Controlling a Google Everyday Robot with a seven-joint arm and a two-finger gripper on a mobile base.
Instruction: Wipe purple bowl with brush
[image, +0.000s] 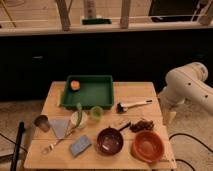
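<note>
On the desk (135, 92) we see a green tray (95, 96) holding one small orange thing (74, 85) in its back left corner. At the front sits the purple bowl (110, 141), showing only its glossy inside. The brush (134, 105) lies flat behind it, to the right of the tray. The orange bowl (148, 145) stands just beside the purple one. The pincer (169, 114) hangs by the desk's right edge, and we cannot tell its state.

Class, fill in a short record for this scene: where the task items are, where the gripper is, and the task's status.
purple bowl: front centre of the table, left of the orange bowl
brush: lying flat, right of the green tray, apart from the purple bowl
gripper: above and beside the table's right edge, state cannot be told
status: brush not yet picked up
</note>
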